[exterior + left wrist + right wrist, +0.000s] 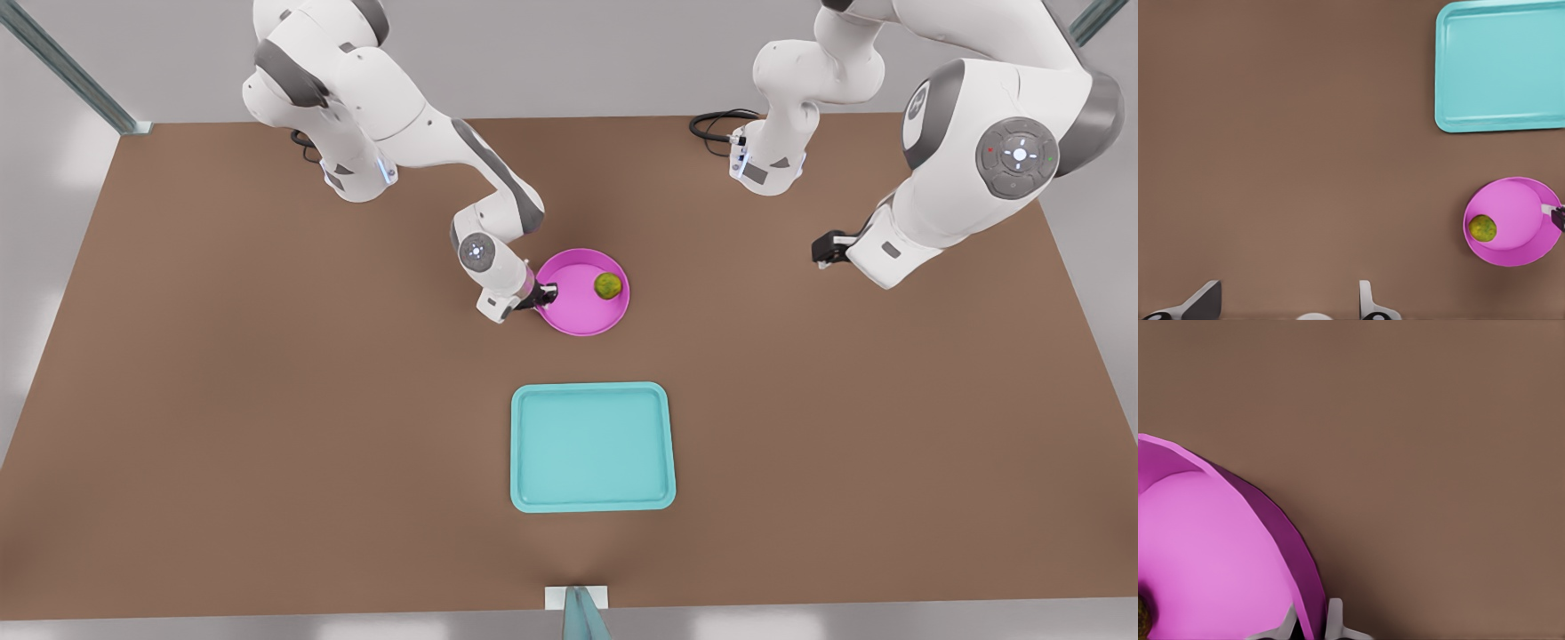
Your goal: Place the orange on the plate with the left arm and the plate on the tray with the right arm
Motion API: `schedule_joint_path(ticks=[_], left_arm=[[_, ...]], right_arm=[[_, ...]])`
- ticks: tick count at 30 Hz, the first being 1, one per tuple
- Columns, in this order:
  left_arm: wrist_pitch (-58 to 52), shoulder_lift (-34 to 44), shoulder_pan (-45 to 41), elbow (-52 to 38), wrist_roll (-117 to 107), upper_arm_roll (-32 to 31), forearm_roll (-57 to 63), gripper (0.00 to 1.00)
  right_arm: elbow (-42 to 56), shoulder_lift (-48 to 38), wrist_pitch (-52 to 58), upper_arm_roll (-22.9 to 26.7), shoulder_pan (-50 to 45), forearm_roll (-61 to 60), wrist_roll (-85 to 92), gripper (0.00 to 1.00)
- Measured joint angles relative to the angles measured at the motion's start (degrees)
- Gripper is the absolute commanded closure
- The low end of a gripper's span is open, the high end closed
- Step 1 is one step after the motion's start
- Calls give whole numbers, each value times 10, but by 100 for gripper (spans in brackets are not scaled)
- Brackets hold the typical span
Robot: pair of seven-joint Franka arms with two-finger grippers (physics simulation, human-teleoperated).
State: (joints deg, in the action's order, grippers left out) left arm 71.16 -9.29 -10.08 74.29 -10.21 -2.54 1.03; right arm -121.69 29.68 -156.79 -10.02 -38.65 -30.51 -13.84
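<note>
A: Where does the orange [608, 285] sit?

B: In the pink plate [569, 307], toward the rim on the front view's right, so the fruit step looks done. The plate rests on the brown counter [267, 400], far of the teal tray [592, 446] and apart from it.

A: Which arm is on the plate?

B: The right end effector [544, 294]. It is at the plate's rim on the front view's left, opposite the orange. In the right wrist view its two fingers [1335, 618] straddle the raised rim, one inside, one outside, close against it; I judge it clenched on the rim, probably to carry the plate while keeping clear of the fruit.

A: And the other arm?

B: The left end effector [827, 250] waits well off to the front view's right, raised over bare counter. In its wrist view the fingers [1367, 300] stand wide apart with nothing between them, so it is released.

A: Room for the move?

B: A strip of open counter lies between plate and tray, with nothing in the way. The tray is a little wider than the plate, so the margins inside its low rim are slim. A rim hold could tilt the plate and let the orange roll.
</note>
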Motion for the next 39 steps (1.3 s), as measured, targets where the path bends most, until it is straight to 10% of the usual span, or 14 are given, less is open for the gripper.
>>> schedule_joint_path(ticks=[26, 39], left_arm=[[-2, 0, -13, 0, -9, 0, 0, 0], [-3, 0, -13, 0, -12, 0, 0, 0]], right_arm=[[115, -31, 42, -5, 87, -1, 12, 79], [332, 131, 43, 13, 122, 5, 18, 79]])
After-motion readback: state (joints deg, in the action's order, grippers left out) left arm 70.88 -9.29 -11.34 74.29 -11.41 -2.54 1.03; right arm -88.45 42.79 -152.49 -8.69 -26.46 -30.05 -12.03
